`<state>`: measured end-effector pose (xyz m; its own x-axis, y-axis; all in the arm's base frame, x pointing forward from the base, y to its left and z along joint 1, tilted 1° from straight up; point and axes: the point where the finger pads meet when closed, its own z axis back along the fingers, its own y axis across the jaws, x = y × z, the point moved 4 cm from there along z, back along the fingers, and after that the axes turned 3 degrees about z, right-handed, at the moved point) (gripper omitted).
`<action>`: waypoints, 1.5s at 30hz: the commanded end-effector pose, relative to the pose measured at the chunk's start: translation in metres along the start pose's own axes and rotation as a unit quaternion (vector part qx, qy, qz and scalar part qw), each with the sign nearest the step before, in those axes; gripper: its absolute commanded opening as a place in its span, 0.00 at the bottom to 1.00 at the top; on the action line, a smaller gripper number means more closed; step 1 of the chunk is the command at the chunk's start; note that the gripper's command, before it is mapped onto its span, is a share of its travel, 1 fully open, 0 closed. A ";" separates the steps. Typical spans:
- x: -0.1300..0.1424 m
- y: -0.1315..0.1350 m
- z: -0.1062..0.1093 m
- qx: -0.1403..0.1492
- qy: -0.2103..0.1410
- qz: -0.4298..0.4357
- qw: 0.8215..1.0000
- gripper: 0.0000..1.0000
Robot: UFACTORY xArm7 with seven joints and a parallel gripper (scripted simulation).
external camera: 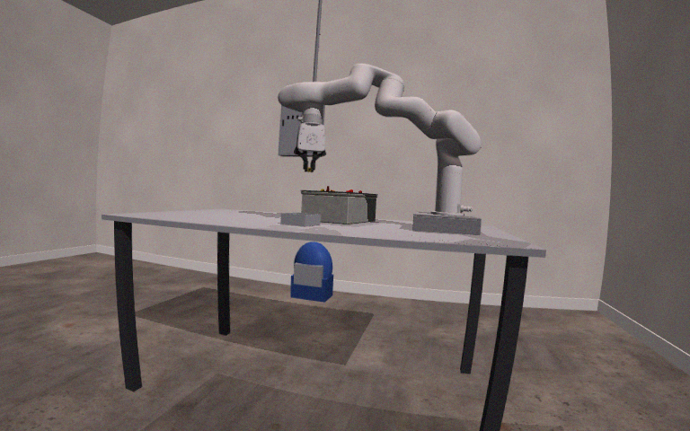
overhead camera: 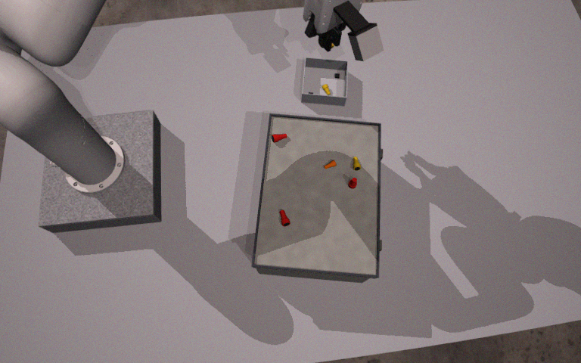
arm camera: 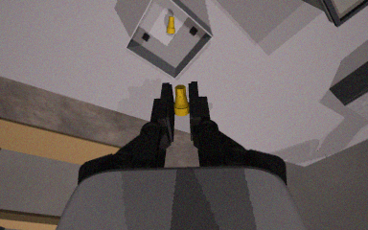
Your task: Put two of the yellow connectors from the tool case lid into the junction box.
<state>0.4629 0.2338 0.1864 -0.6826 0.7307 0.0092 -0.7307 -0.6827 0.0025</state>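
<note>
My gripper [arm camera: 181, 95] is shut on a yellow connector [arm camera: 180, 101], held upright between the fingertips. In the top view the gripper [overhead camera: 328, 43] hangs high above the table just beyond the far side of the steel junction box [overhead camera: 324, 81]. One yellow connector [overhead camera: 326, 89] lies inside the box; it also shows in the wrist view [arm camera: 171, 25]. Another yellow connector [overhead camera: 355, 162] lies on the lid of the tool case [overhead camera: 318, 194]. In the side view the gripper [external camera: 308, 166] is well above the box [external camera: 300, 218].
On the lid lie an orange connector [overhead camera: 330, 164] and three red ones [overhead camera: 278, 137] [overhead camera: 352, 182] [overhead camera: 284, 218]. The arm's base block [overhead camera: 100, 169] stands to the left. A blue object [external camera: 312, 271] sits on the floor behind the table.
</note>
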 end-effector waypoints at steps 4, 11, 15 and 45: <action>0.025 -0.020 0.002 0.002 0.001 -0.005 1.000 0.02; 0.035 -0.026 0.002 0.002 0.001 -0.005 1.000 0.02; 0.036 -0.026 0.002 0.002 0.001 -0.005 1.000 0.02; 0.035 -0.026 -0.100 0.002 0.001 -0.005 1.000 0.02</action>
<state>0.4556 0.2768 0.1172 -0.6741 0.7386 0.0065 -0.7385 -0.6741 0.0142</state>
